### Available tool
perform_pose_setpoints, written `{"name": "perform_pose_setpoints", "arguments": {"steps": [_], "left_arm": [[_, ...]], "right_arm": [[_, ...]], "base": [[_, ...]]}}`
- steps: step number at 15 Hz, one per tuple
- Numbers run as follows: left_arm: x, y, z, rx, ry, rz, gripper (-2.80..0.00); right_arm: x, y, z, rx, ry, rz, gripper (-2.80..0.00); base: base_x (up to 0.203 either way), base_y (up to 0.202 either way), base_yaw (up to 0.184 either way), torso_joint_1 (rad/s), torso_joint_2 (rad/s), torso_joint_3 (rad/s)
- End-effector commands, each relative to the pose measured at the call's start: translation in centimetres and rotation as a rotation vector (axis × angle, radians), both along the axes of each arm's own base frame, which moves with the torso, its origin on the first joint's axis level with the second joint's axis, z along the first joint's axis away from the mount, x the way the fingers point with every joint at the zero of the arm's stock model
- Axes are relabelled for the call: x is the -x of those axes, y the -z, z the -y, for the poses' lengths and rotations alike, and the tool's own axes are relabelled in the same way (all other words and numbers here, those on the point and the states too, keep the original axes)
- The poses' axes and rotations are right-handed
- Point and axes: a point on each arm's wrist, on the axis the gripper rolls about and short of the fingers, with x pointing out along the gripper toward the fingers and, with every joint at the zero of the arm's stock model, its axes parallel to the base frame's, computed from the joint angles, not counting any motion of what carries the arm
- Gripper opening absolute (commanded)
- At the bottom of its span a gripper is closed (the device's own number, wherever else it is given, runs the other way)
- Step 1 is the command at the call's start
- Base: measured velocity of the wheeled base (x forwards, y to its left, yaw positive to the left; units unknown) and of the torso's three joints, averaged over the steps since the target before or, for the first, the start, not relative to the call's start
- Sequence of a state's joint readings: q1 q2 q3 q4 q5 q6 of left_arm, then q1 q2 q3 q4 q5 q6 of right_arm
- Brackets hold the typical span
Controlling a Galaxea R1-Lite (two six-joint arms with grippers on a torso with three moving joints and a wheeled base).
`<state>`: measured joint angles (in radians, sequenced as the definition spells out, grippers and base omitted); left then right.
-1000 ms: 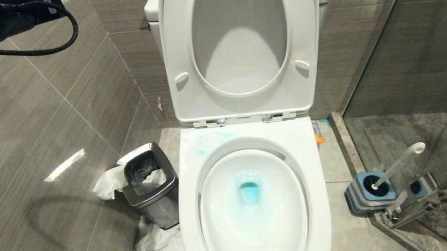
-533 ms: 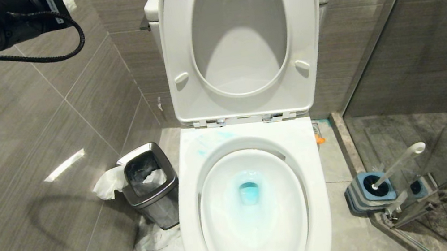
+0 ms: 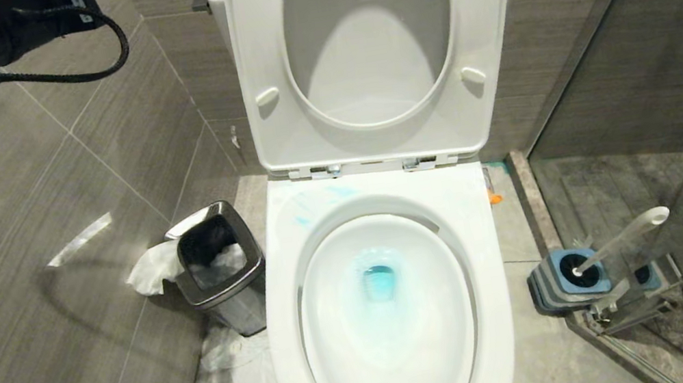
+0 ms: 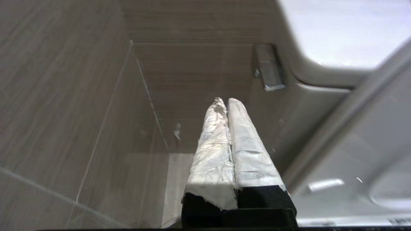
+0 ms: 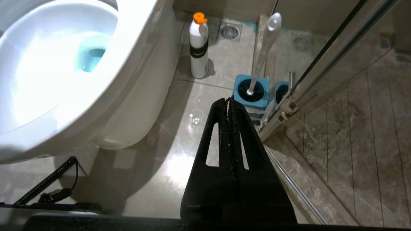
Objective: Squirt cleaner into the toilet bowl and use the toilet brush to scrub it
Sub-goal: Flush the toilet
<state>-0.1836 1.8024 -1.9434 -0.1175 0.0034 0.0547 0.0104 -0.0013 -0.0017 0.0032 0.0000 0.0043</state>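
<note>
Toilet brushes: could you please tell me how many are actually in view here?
1. The toilet brush stands in its grey, blue-topped holder on the floor to the right of the toilet bowl, against the glass partition. The second one beside it is a reflection.

The tiled floor [image 3: 538, 352] bears the toilet bowl [image 3: 482, 244], waste bin [image 3: 220, 274], brush holder [image 3: 555, 284] and crumpled paper [image 3: 250, 373].

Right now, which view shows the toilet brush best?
The right wrist view: the toilet brush shows whole, its handle standing in the blue-topped holder near the glass door. The head view shows it smaller, at the right. The left wrist view misses it.
</note>
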Motion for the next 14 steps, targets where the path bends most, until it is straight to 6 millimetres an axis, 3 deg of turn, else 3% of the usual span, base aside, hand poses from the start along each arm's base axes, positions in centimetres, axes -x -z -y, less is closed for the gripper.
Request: {"name": "perform_pose_setpoints", "arguments": {"steps": [1, 4, 14], "left_arm": [[-1.1, -0.3, 0.2, 0.021, -0.008, 0.117, -2.80], [-1.3, -1.0, 0.3, 0.053, -0.003, 0.254, -2.80], [0.2, -2.5, 0.1, 0.074, 0.010, 0.351, -2.80]], "right_arm": [[0.0, 0.0, 0.0, 0.000, 0.000, -0.001, -2.80], [0.0, 0.0, 0.0, 0.000, 0.000, -0.003, -2.80], [0.0, 0.0, 0.0, 0.000, 0.000, -0.001, -2.80]], "base": [[0.000, 0.000, 0.000, 0.006, 0.00, -0.198], [0.000, 0.000, 0.000, -0.005, 0.01, -0.196], [0.000, 0.000, 0.000, 0.001, 0.00, -0.180]]}}
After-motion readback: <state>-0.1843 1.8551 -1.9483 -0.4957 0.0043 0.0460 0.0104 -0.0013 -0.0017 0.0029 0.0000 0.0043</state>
